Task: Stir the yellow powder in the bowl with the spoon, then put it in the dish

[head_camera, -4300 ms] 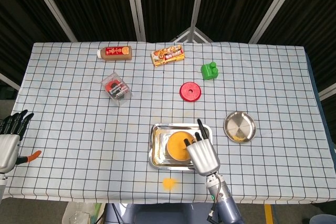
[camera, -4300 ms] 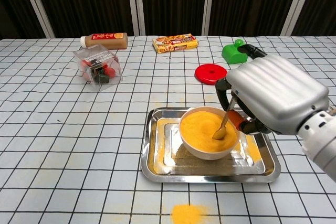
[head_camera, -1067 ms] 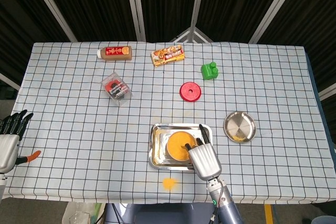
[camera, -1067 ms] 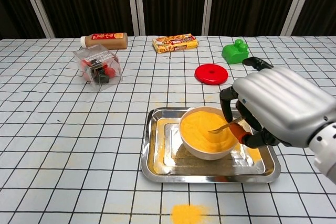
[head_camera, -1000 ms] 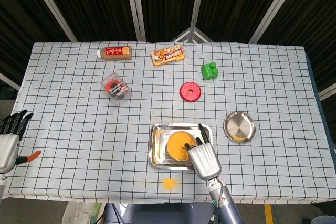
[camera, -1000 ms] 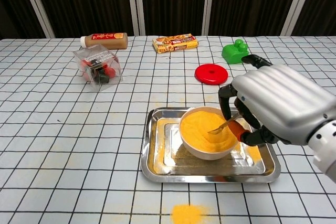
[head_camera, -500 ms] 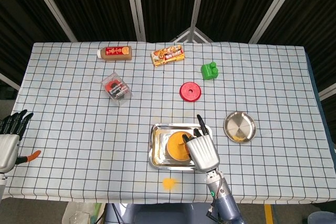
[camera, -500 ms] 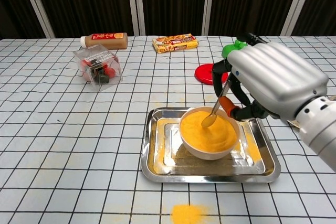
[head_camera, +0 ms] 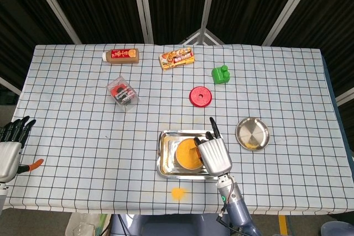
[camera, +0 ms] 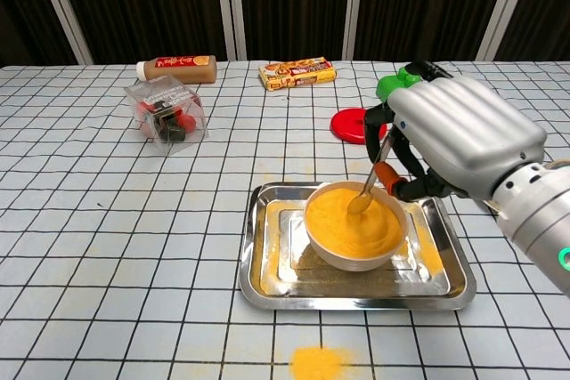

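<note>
- The spoon [camera: 367,186] is one thin metal piece; I judge it light and stiff, best held by the handle's upper end, which is where the right hand [camera: 459,135] pinches it. Its scoop sits low centre in the chest view, touching the powder.
- The yellow powder [camera: 354,216] is loose and would likely spill from a tilted scoop: spilt patches already lie in the tray [camera: 267,278] and on the cloth at the frame's bottom [camera: 313,363].
- One white bowl [camera: 331,254] holds the powder and stands inside the one steel tray; it looks rigid and steady.
- One round metal dish [head_camera: 253,134] lies right of centre in the head view, near the tray but apart from it, with some yellow already in it.
- The left hand [head_camera: 11,145] sits at the far left edge, fingers apart, holding nothing; its thumb tip is orange.
- Across the upper half: one bottle [head_camera: 120,56], one snack packet [head_camera: 177,58], one green block [head_camera: 221,74], one red lid [head_camera: 201,96], one clear box [head_camera: 121,92].
</note>
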